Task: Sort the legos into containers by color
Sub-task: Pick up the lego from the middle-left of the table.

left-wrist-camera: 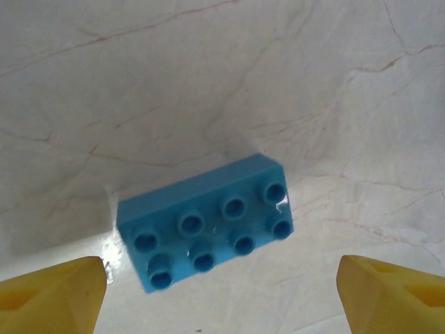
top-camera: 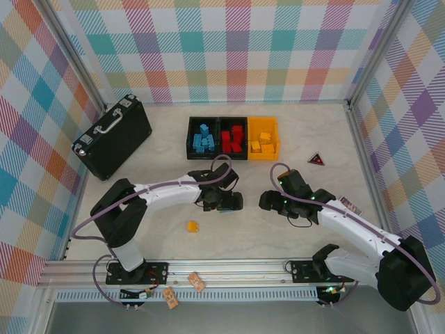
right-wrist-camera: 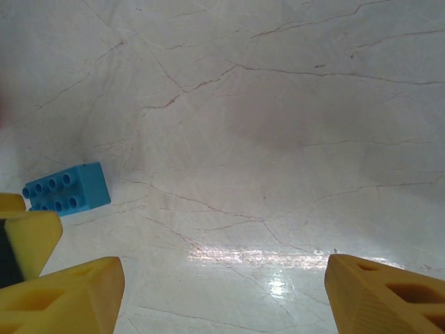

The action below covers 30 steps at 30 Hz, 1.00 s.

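Observation:
A light-blue two-by-four lego (left-wrist-camera: pixel 205 223) lies flat on the table, studs up, between and just beyond the yellow fingers (left-wrist-camera: pixel 52 296) of my open left gripper (left-wrist-camera: pixel 222 303); nothing touches it. In the top view the left gripper (top-camera: pixel 226 203) hangs over mid-table. My right gripper (top-camera: pixel 271 202) faces it from the right, open (right-wrist-camera: pixel 222 296) over bare table, with the same blue lego (right-wrist-camera: pixel 66 188) off to its left. A yellow lego (top-camera: pixel 192 226) sits alone nearer the front. The containers stand in a row at the back: black with blue legos (top-camera: pixel 191 137), black with red (top-camera: pixel 221 137), yellow-orange with yellow (top-camera: pixel 276 137).
A black briefcase (top-camera: pixel 111 136) lies at the back left. A small dark triangle with a red centre (top-camera: pixel 317 159) sits right of the bins. Two orange tags (top-camera: pixel 197 281) lie on the front rail. Checked walls close in the table on three sides.

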Each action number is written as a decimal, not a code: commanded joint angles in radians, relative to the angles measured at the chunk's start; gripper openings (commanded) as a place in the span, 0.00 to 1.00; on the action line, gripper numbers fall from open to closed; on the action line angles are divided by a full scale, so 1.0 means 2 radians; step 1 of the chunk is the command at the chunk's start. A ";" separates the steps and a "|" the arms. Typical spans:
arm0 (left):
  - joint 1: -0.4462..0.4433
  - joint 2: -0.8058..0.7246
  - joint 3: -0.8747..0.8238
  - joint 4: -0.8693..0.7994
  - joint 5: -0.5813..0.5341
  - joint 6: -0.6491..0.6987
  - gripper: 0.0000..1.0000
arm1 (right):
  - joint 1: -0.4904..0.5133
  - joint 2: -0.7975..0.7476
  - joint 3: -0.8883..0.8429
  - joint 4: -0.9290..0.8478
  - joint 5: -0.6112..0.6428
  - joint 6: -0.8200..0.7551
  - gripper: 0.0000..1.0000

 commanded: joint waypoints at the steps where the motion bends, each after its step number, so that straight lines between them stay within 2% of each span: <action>1: -0.005 0.027 0.033 -0.042 -0.019 -0.009 0.85 | -0.005 -0.006 -0.007 -0.008 -0.001 0.001 0.76; 10: -0.022 0.104 0.123 -0.145 -0.066 -0.001 0.80 | -0.010 -0.001 -0.013 0.005 -0.006 -0.001 0.76; 14: -0.024 0.122 0.134 -0.155 -0.073 0.004 0.70 | -0.012 -0.001 -0.016 0.007 -0.007 -0.001 0.76; 17: -0.024 0.116 0.129 -0.148 -0.076 0.004 0.63 | -0.012 -0.004 -0.018 0.010 -0.013 -0.003 0.76; 21: -0.024 0.100 0.123 -0.143 -0.093 0.006 0.57 | -0.013 -0.003 -0.018 0.018 -0.040 -0.018 0.76; 30: -0.009 0.063 0.120 -0.144 -0.117 0.018 0.53 | -0.013 -0.005 -0.014 0.047 -0.117 -0.052 0.75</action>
